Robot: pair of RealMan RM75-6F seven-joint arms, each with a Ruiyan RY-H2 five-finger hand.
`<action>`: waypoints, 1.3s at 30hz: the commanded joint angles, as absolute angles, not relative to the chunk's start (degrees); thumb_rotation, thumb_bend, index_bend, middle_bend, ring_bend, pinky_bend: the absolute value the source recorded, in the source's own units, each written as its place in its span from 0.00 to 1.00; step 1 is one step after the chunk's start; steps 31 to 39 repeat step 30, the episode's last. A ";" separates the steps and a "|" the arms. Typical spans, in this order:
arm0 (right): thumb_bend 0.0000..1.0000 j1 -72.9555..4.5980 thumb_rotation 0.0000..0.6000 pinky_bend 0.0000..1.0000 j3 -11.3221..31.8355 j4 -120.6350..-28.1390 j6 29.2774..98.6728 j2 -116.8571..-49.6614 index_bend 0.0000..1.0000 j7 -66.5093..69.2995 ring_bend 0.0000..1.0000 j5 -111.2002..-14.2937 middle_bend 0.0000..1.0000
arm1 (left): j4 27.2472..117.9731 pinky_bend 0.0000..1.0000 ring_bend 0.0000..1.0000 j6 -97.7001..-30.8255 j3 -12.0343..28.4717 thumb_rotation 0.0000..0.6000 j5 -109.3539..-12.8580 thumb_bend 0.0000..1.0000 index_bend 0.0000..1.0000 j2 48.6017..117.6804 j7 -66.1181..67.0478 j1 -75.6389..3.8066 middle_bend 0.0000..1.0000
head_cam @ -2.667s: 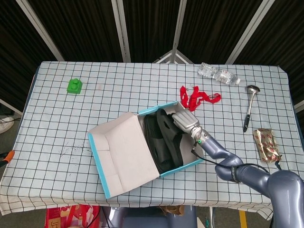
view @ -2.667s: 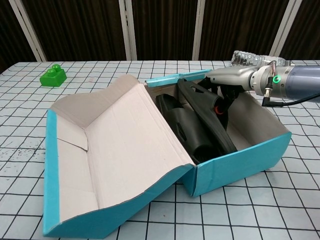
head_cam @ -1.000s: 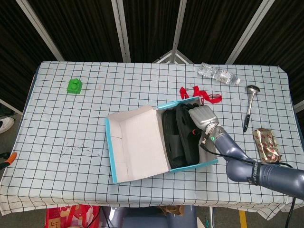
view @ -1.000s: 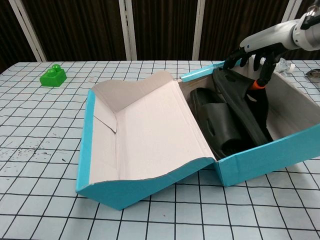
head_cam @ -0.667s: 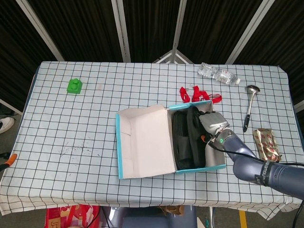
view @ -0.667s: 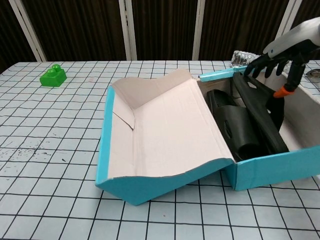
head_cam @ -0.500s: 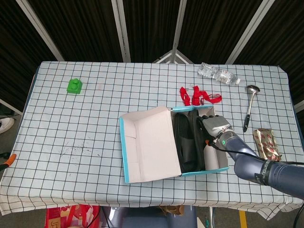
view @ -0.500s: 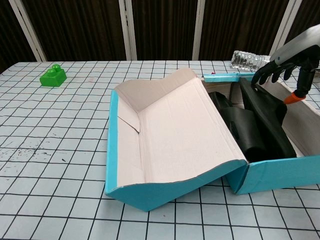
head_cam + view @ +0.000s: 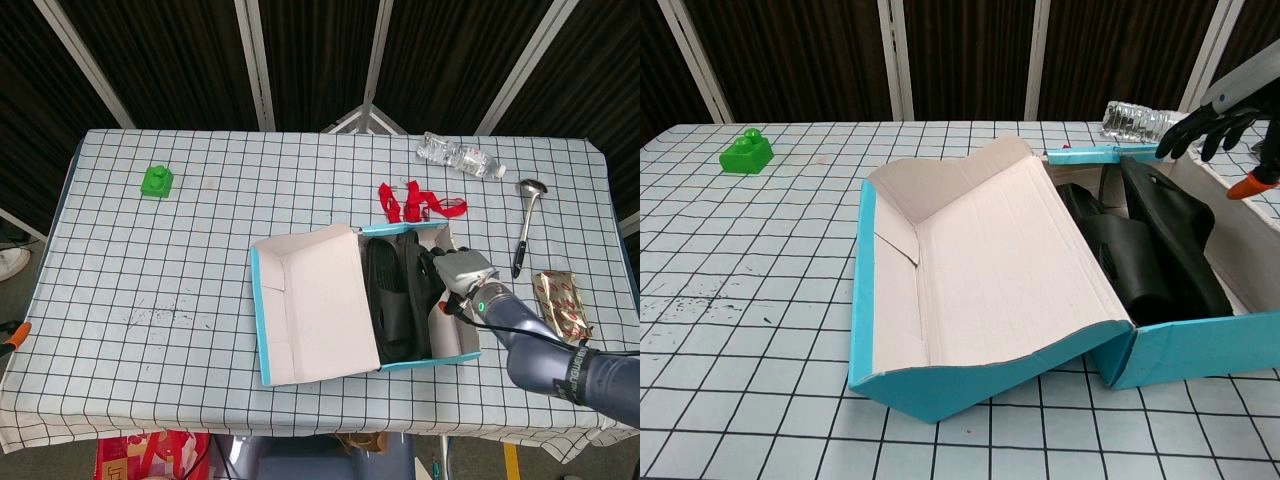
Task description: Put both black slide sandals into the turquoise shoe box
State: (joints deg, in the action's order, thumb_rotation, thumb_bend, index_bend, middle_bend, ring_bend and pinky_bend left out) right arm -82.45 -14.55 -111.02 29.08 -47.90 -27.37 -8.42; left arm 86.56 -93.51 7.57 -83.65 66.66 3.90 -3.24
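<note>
The turquoise shoe box [image 9: 432, 358] stands open right of the table's centre, its pale lid [image 9: 315, 300] folded out to the left. Both black slide sandals [image 9: 385, 295] are inside. One lies flat [image 9: 1120, 262]. The other [image 9: 1170, 235] stands on edge, leaning toward the box's right side. My right hand [image 9: 462, 270] hovers over the box's right wall, fingers spread and holding nothing. In the chest view the right hand [image 9: 1225, 108] is at the right edge, just clear of the leaning sandal. The left hand's fingertips show at the head view's left edge.
A red strap [image 9: 415, 205] lies just behind the box. A water bottle [image 9: 460, 157], a ladle [image 9: 525, 235] and a snack packet [image 9: 562, 303] are on the right side. A green block [image 9: 157, 181] sits far left.
The box slid right and turned square to the table edge. My right hand let go of the leaning sandal and drew back to the right.
</note>
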 commanded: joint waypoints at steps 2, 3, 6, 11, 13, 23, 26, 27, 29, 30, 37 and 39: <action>0.39 -70.54 1.00 0.10 -12.74 -125.14 46.41 -38.51 0.00 -22.78 0.14 -25.44 0.03 | 86.72 0.01 0.00 -93.91 7.66 1.00 -83.82 0.26 0.07 66.36 3.23 -3.06 0.00; 0.39 -67.13 1.00 0.10 -13.05 -127.44 51.06 -37.61 0.00 -22.15 0.14 -29.76 0.03 | 86.73 0.01 0.00 -94.08 7.70 1.00 -83.88 0.27 0.07 66.32 3.10 -3.00 0.00; 0.39 -51.07 1.00 0.10 -17.05 -132.19 71.43 -37.92 0.02 -20.68 0.14 -49.97 0.04 | 86.85 0.01 0.00 -94.61 7.57 1.00 -84.44 0.27 0.07 66.27 3.04 -2.84 0.00; 0.40 -32.42 1.00 0.10 -20.29 -123.10 90.27 -46.77 0.09 -18.45 0.14 -74.88 0.07 | 86.56 0.01 0.00 -95.13 7.12 1.00 -85.79 0.27 0.06 66.28 2.74 -2.81 0.00; 0.39 -27.67 1.00 0.10 -20.17 -118.59 95.22 -49.97 0.09 -19.00 0.14 -80.12 0.07 | 86.26 0.01 0.00 -95.50 7.00 1.00 -86.44 0.27 0.06 66.39 2.64 -2.83 0.00; 0.39 -15.19 1.00 0.10 -16.36 -107.73 103.84 -58.27 0.09 -21.80 0.11 -86.83 0.07 | 84.84 0.01 0.00 -95.44 5.83 1.00 -88.92 0.27 0.05 66.77 2.74 -3.22 0.00; 0.39 -13.93 1.00 0.10 -14.80 -107.40 101.98 -58.33 0.09 -20.89 0.10 -85.23 0.07 | 84.94 0.01 0.00 -94.74 5.61 1.00 -88.78 0.27 0.05 66.65 3.09 -3.37 0.00; 0.39 -13.71 1.00 0.10 -14.41 -107.28 101.42 -58.30 0.09 -20.80 0.10 -84.95 0.07 | 85.02 0.01 0.00 -94.65 5.58 1.00 -88.72 0.27 0.06 66.63 3.20 -3.37 0.00; 0.39 -13.23 1.00 0.10 -13.64 -107.06 100.51 -58.37 0.09 -20.77 0.10 -84.59 0.07 | 85.31 0.01 0.00 -94.64 5.58 1.00 -88.73 0.27 0.07 66.60 3.44 -3.38 0.00; 0.39 -13.08 1.00 0.10 -13.42 -107.00 100.15 -58.40 0.09 -20.83 0.10 -84.45 0.07 | 85.37 0.01 0.00 -94.66 5.58 1.00 -88.75 0.27 0.07 66.62 3.52 -3.40 0.00; 0.39 -13.08 1.00 0.10 -13.42 -107.00 100.15 -58.40 0.09 -20.83 0.10 -84.45 0.07 | 85.37 0.01 0.00 -94.66 5.58 1.00 -88.75 0.27 0.07 66.62 3.52 -3.40 0.00; 0.39 -13.08 1.00 0.10 -13.42 -107.00 100.15 -58.40 0.09 -20.83 0.10 -84.45 0.07 | 85.37 0.01 0.00 -94.66 5.58 1.00 -88.75 0.27 0.07 66.62 3.52 -3.40 0.00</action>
